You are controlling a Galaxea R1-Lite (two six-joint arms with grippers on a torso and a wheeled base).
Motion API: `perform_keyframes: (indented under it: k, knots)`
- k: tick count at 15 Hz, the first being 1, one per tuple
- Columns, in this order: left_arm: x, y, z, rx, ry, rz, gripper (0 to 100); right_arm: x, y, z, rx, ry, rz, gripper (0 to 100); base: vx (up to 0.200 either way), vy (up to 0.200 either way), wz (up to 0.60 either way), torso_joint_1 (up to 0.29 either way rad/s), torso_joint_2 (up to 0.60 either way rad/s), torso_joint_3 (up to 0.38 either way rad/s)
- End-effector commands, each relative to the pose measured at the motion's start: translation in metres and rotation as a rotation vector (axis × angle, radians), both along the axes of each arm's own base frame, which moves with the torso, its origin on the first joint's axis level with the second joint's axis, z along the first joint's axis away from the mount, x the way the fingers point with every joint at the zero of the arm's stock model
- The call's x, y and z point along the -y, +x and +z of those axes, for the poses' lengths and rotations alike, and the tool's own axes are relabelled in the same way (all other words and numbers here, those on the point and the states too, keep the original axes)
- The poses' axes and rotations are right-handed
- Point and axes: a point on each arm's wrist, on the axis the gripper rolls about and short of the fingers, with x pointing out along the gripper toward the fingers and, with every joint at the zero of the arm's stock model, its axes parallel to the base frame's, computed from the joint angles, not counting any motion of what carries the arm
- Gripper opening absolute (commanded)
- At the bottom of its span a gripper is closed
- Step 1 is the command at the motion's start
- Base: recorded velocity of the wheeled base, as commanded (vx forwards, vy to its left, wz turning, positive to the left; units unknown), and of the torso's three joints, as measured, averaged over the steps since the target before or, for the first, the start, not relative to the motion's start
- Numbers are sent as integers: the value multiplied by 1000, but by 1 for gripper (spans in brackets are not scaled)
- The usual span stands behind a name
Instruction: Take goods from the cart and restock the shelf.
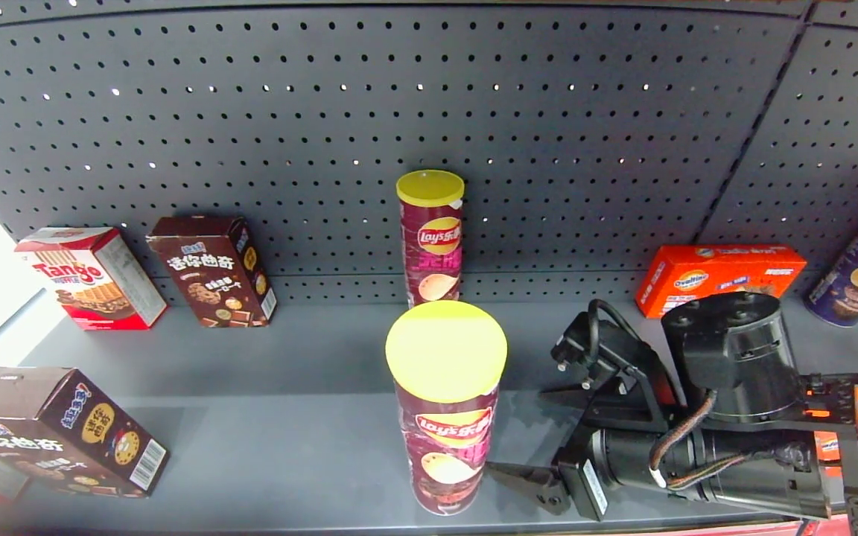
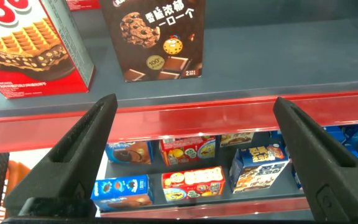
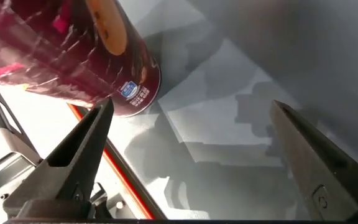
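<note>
Chip can (image 1: 446, 417) upright at front edge of shelf (image 1: 287, 394). Right gripper (image 1: 518, 433) lies low just beside it, arm level, jaws spread wide, holding nothing. Left gripper (image 2: 194, 101) wide too, facing shelf edge. Second can (image 1: 430, 238) behind, against pegboard (image 1: 548, 112).

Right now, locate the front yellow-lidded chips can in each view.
Head view: the front chips can stands upright at centre, near the shelf's front edge, with the open right gripper beside it.
Right wrist view: its lower end lies close by one finger.
Left wrist view: this camera faces the brown cookie box instead.
Shared landmark: the grey shelf board.
</note>
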Motion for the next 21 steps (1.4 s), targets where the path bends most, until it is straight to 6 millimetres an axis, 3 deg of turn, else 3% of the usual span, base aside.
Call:
perform_keyframes:
  k: [1, 21]
  knots:
    - [0, 0, 0, -3, 1, 0, 100, 2, -2, 3, 6, 6, -1, 100, 0, 0, 0, 0, 0, 0]
    - [0, 0, 0, -2, -1, 1, 100, -8, 3, -2, -3, -4, 13, 100, 0, 0, 0, 0, 0, 0]
